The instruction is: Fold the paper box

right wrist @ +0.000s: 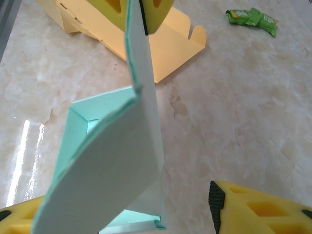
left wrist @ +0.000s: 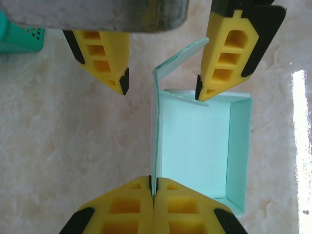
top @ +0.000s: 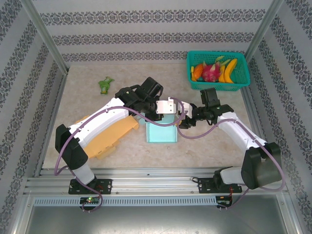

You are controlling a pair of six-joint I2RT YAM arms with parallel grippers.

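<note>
the box [top: 161, 132] is thin, smooth, pale teal paper, a shallow rectangular tray sitting at the middle of the glossy, marbled beige table [top: 204, 146], open side up. in the left wrist view its long axis runs from 6 to 12 o'clock, with low walls folded up at the 12, 3 and 6 o'clock sides. along the 9 o'clock side a tall flap [left wrist: 156, 141] stands upright and edge-on, and its far end bends off toward 1 o'clock. the left claw [left wrist: 152, 191], with ribbed yellow wedge fingers tipped in black, is pressed together on the near end of that flap. the right claw [left wrist: 162, 87] stands apart, one finger on each side of the flap's far end, the 3 o'clock fingertip at the box's far wall. seen from above, a flat orange card [top: 109, 136] with cut tabs lies at 9 o'clock of the box, a teal mesh basket [top: 214, 87] of fruit at 1 o'clock, and a crinkled green packet [top: 105, 85] at 10 o'clock.
</note>
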